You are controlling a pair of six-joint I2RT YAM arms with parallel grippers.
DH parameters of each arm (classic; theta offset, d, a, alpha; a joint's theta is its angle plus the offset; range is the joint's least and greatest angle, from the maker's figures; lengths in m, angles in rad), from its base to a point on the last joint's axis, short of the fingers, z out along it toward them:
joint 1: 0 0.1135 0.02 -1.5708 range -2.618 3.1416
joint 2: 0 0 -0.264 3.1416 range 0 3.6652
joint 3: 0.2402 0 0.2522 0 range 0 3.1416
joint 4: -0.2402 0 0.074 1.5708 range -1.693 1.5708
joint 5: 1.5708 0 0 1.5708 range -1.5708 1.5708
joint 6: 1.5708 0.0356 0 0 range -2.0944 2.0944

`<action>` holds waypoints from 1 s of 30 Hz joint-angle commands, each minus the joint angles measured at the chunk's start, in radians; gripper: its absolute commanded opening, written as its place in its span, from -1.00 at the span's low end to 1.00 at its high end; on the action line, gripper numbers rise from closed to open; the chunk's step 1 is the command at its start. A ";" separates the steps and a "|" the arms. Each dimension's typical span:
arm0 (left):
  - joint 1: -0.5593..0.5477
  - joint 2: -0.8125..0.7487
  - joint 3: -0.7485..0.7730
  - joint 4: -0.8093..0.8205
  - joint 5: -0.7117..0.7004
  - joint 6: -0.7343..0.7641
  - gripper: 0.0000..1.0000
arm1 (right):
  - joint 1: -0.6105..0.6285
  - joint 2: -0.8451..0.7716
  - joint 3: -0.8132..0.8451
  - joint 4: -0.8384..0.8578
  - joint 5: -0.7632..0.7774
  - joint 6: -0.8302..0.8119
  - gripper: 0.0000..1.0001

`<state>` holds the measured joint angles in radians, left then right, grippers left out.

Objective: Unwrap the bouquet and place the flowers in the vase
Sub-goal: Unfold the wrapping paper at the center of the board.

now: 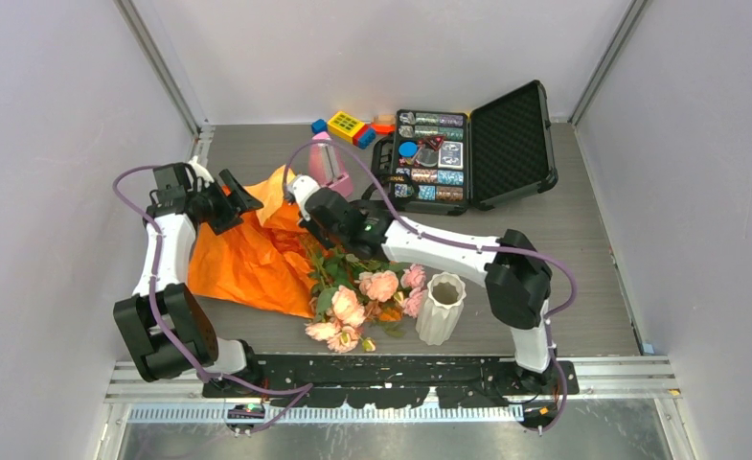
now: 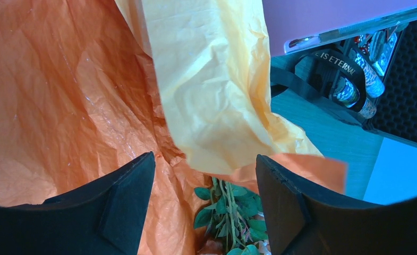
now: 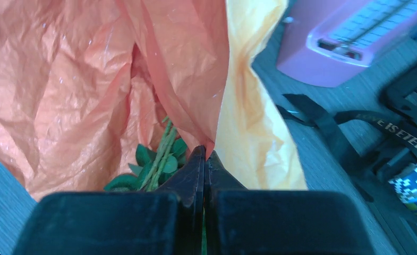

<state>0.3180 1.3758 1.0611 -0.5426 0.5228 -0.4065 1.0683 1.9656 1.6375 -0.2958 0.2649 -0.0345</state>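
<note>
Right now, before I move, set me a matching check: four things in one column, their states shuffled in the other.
1. vase
2. paper
3. left fingers
4. right fingers

A. shut on the paper's edge
B. upright, empty
C. open
D. orange, unfolded

Pairs: 1-B, 2-D, 3-C, 4-A

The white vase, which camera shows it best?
The top view: the whole vase stands upright beside the roses. Neither wrist view shows it; both look at orange paper and green stems.
</note>
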 commanded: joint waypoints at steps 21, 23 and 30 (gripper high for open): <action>-0.003 0.054 0.004 0.000 -0.005 0.019 0.45 | -0.357 -0.177 -0.326 0.284 -0.079 0.493 -1.00; -0.003 0.059 0.003 -0.002 -0.007 0.020 0.45 | -0.382 -0.167 -0.339 0.315 -0.098 0.514 -1.00; -0.003 0.092 0.004 -0.001 0.000 0.017 0.45 | -0.451 -0.132 -0.348 0.373 -0.134 0.550 -1.00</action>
<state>0.3180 1.4506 1.0611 -0.5442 0.5091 -0.4057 0.6468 1.8248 1.2819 -0.0204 0.1513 0.4728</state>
